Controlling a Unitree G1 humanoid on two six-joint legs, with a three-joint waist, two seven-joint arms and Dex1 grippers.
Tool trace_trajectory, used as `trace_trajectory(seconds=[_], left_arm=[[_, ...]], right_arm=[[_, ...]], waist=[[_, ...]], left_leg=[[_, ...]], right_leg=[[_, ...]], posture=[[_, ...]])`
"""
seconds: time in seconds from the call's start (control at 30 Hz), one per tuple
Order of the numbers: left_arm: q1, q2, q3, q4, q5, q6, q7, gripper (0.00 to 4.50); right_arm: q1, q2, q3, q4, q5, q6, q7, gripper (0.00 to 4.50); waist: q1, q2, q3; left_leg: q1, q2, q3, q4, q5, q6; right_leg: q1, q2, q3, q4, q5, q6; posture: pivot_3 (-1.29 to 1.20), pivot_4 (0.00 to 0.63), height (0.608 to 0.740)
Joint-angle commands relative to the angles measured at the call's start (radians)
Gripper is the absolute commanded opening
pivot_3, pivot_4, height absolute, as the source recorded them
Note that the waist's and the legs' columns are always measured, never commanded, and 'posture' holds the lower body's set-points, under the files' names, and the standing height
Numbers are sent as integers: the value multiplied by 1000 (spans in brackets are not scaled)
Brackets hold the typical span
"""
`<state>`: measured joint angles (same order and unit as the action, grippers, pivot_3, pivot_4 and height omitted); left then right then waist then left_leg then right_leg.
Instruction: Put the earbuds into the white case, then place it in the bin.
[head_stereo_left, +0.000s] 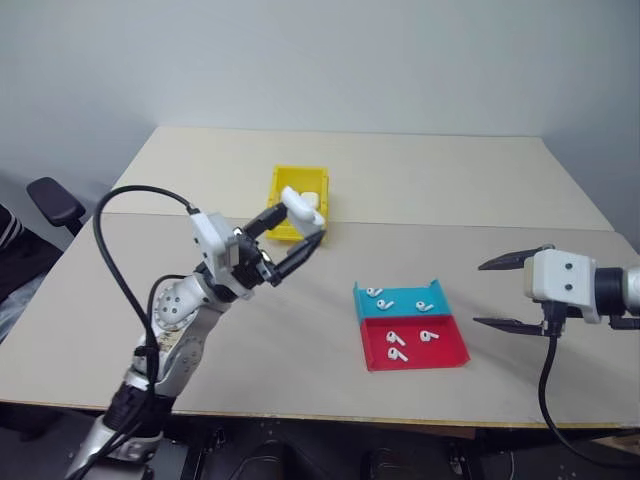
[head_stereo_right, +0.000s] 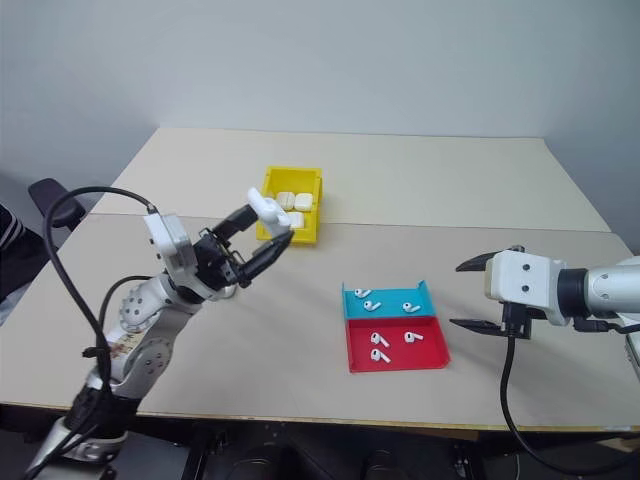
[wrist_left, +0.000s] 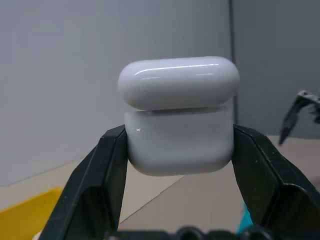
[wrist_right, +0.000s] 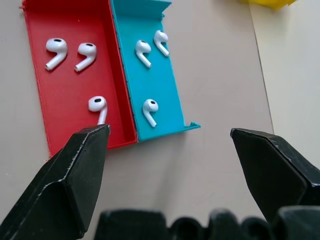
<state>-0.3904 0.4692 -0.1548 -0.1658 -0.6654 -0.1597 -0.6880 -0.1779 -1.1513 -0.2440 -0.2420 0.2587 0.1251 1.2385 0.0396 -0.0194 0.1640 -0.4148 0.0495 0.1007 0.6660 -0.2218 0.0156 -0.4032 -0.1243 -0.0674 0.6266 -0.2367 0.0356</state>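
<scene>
Six earbuds (wrist_right: 97, 104) lie in the tray (head_stereo_left: 445, 351) just ahead of the spread right tool (head_stereo_left: 505, 293), the nearer one; the left tool (head_stereo_left: 300, 232) pinches the white case (wrist_left: 179, 116), lid up, farther away.

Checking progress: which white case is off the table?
The white case clamped in the left hand, lifted above the table; others lie in the yellow bin.

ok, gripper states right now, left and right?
Left gripper: shut on a small glossy white rounded case, held off the table.
Right gripper: open, holding nothing.
</scene>
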Motion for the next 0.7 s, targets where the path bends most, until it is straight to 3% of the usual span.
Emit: trace_trajectory(seconds=[0.03,0.3,0.57,0.7], left_arm=[[-6,-79,31,40,-11,-89,-142,2790],[70,-134,25,145,-47,-148,-549,2790],[88,-147,52,127,-5,-167,-638,2790],[131,-149,57,136,39,-197,-641,2790]], right_arm=[[-1,-28,-68,-86,29,35,-11,4500],[-82,-92,31,-242,40,89,23,4500],[-214,-122,226,-275,14,33,149,4500],[-324,-67,386,-271,-75,108,148,4500]], waist=[[-3,0,0],[-11,1,-1],[-22,1,-1],[-31,2,-1]], left_leg=[[0,0,0,1,-2,3],[0,1,-2,1,-5,8],[0,1,-8,2,-5,9],[0,1,-10,2,-5,9]], right_leg=[[0,0,0,0,0,0],[0,1,0,1,0,0],[0,0,-1,1,0,0],[0,0,0,1,0,0]], posture=[[0,150,740],[0,150,740],[0,150,740],[0,150,740]])
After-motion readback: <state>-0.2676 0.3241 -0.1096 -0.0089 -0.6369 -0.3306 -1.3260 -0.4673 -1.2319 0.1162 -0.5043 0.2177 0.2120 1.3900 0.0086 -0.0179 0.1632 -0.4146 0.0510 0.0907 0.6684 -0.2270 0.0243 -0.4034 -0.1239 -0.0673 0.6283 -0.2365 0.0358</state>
